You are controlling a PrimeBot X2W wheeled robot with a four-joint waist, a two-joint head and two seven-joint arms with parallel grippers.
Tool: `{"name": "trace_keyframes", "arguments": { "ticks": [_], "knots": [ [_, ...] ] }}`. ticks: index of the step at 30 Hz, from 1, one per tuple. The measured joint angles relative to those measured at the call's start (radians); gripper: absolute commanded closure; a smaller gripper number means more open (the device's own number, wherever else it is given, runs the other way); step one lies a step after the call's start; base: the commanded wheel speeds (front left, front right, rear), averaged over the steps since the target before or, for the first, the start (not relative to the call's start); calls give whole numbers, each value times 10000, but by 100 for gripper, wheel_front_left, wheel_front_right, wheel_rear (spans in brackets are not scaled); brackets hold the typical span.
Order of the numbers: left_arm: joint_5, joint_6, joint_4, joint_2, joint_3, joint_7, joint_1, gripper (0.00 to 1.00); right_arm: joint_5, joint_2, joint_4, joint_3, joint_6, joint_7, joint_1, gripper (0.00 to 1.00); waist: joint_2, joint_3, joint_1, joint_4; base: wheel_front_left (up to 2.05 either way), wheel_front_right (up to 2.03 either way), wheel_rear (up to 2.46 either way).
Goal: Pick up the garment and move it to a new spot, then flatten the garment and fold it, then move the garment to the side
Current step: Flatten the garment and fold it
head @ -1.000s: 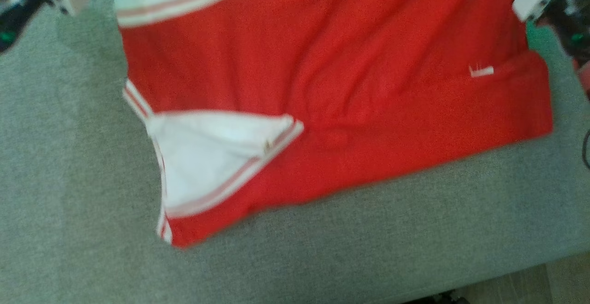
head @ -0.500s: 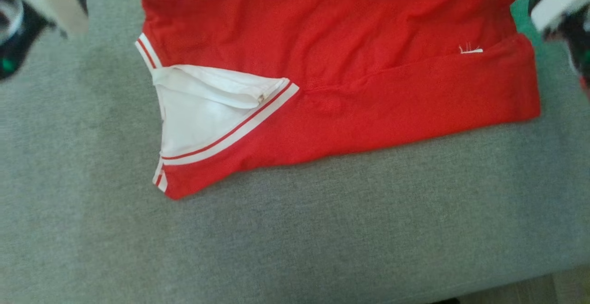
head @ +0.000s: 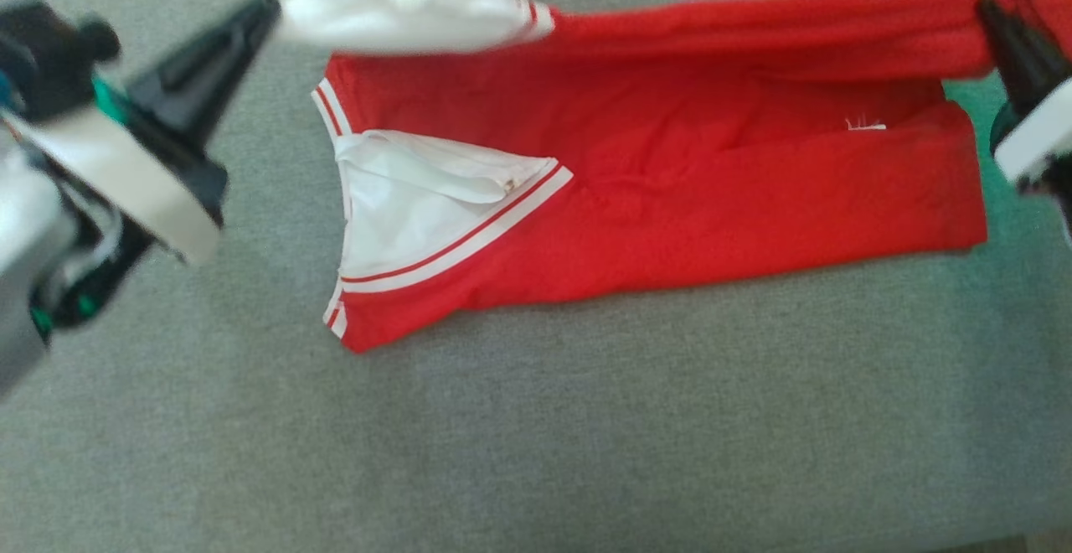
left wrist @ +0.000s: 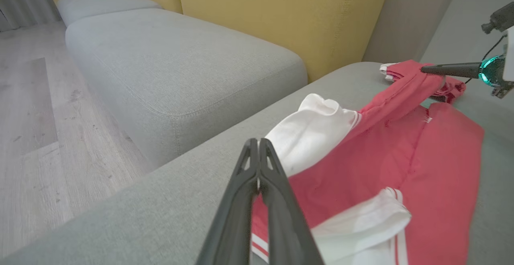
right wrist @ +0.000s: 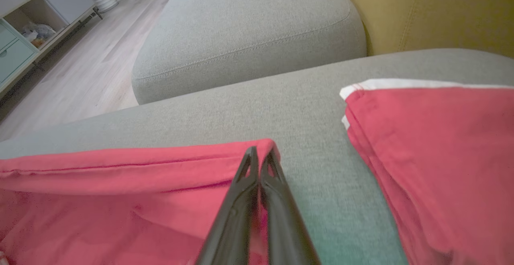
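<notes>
The garment [head: 670, 201] is a red shirt with white sleeves, lying on the grey sofa seat [head: 586, 436]. Its far edge is lifted as a taut red band over the rest. My left gripper [head: 272, 8] is shut on the raised white sleeve [head: 410, 8], which bunches just beyond its tips [left wrist: 257, 142]. At the other end, my right gripper [head: 986, 10] is shut on the red corner of that band [right wrist: 260, 152]. A second white sleeve [head: 410, 209] lies flat on the red cloth. More red cloth with white trim [right wrist: 421, 136] lies past the right gripper.
Yellow back cushions [left wrist: 281, 12] rise behind the seat. A second grey seat cushion [left wrist: 172, 64] adjoins it, with wooden floor [left wrist: 32, 116] beyond. A pale cabinet [right wrist: 24, 24] stands across the floor. The seat's near edge shows at the lower right [head: 1038, 540].
The head view has shifted. Both grippers have come into it, bringing the garment's far edge down over the rest as a taut band, with the white sleeve raised on the left.
</notes>
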Motion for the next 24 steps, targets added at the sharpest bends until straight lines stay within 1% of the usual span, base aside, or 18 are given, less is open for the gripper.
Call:
{"name": "trace_keyframes", "arguments": {
  "ticks": [4,10,14,17,18,19,20,21,23,24],
  "knots": [
    [19,399,-771,276,-163,-257,788,100,69,-207,-337,-151,0,-176,770,100,0,-134,-1,68,0,0,0],
    [151,1037,-1590,631,-244,-566,1748,100,71,-514,-984,-654,0,-539,1870,100,0,-233,0,106,0,0,0],
    [140,1448,-2044,903,-255,-771,2358,100,-107,-537,-1375,-936,0,-642,2601,100,0,-310,-1,56,0,0,0],
    [27,1720,-2263,907,-270,-863,2868,100,-314,-476,-1567,-1187,0,-665,3030,100,0,-337,0,14,0,0,0],
    [-2,1806,-2320,892,-274,-878,3035,100,-385,-443,-1580,-1262,0,-650,3134,82,0,-342,0,12,0,0,0],
    [-2,1887,-2328,859,-280,-943,3188,93,-485,-389,-1580,-1369,-2,-635,3230,39,0,-348,0,16,0,0,0],
    [-4,1990,-2316,796,-274,-991,3335,50,-593,-303,-1557,-1494,-2,-635,3305,0,0,-356,0,24,0,0,0],
    [6,2123,-2272,654,-261,-1041,3467,0,-677,-190,-1519,-1659,-2,-665,3391,0,0,-371,0,42,0,0,0],
    [75,2541,-2123,221,-67,-1135,3731,0,-813,-2,-1521,-2042,0,-1012,3620,0,0,-412,1,106,0,0,0],
    [71,2780,-2013,-58,205,-1135,3932,0,-872,113,-1542,-2274,-2,-1275,3766,0,0,-442,1,146,0,0,0]
  ]
}}
